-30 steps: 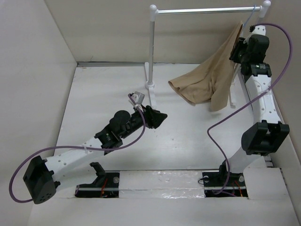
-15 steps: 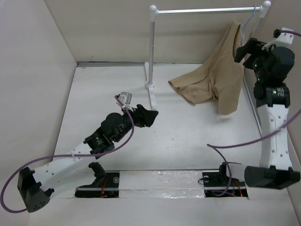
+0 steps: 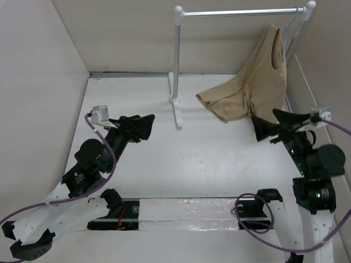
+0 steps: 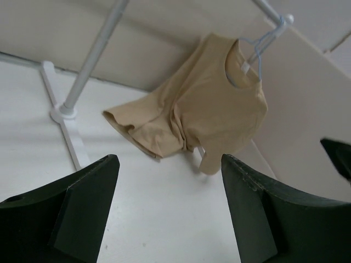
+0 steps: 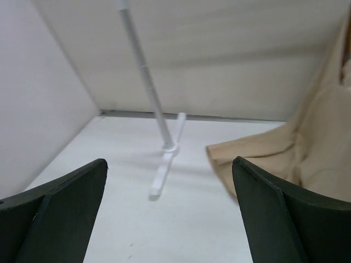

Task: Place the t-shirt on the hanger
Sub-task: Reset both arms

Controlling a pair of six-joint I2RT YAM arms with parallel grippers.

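The tan t-shirt (image 3: pixel 258 82) hangs from the pale-blue hanger (image 3: pixel 290 27), whose hook sits on the rail at the far right. The shirt's lower part lies spread on the table. In the left wrist view the hanger's wire (image 4: pixel 255 52) shows inside the neck opening of the t-shirt (image 4: pixel 208 109). My left gripper (image 3: pixel 147 127) is open and empty at the left, well away from the shirt. My right gripper (image 3: pixel 264 121) is open and empty, just in front of the shirt's hem. The shirt (image 5: pixel 307 148) fills the right edge of the right wrist view.
A white rack stands at the back, with a post (image 3: pixel 176 60) on a flat foot (image 3: pixel 177 112) and a silver rail (image 3: pixel 241 12). White walls close in the left, back and right sides. The right wall (image 3: pixel 312 82) runs close behind the shirt.
My right gripper has let go at the hanger, opened wide and pulled back down toward the near edge. My left gripper has opened wider and drawn back to the left.
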